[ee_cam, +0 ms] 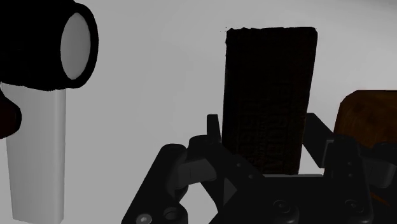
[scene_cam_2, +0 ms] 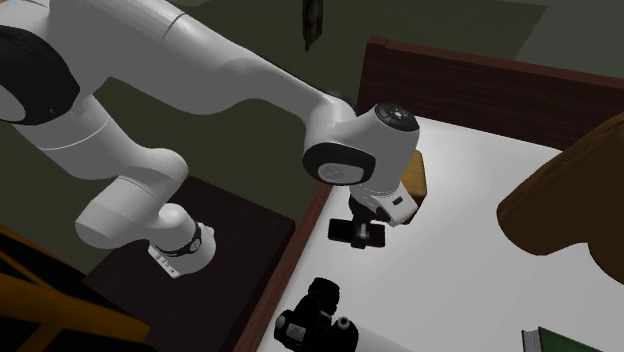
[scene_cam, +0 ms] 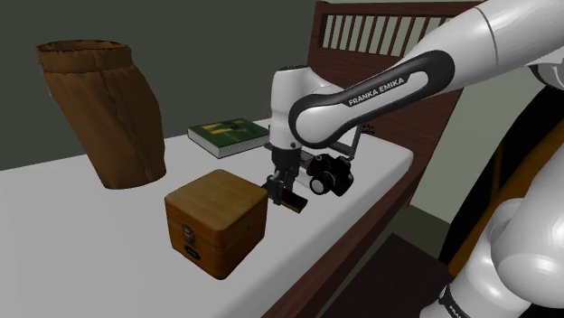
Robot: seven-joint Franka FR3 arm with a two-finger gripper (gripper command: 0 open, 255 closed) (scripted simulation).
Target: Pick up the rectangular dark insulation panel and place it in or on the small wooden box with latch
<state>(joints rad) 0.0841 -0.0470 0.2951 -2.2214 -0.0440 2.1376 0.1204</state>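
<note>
End effector (scene_cam: 286,192) is clamped on the dark panel (ee_cam: 270,89), one finger on each long edge. It hangs low over the white table (scene_cam: 54,208), and I can't tell whether the panel clears the surface. The panel sits just beside the wooden box (scene_cam: 217,221), on the shoulder view's right, level with its upper half. The box stands on the table, lid down, latch facing the near edge. A black camera (scene_cam: 330,174) rests close behind the end effector. Further back lie a green book (scene_cam: 230,135) and a tall brown sack (scene_cam: 108,113). The tabletop is plain white with a dark wooden rim. Slatted dark woodwork (scene_cam: 375,36) rises behind it against a dull grey-green wall (scene_cam: 226,54), and the floor (scene_cam_2: 250,215) below is dark.
</note>
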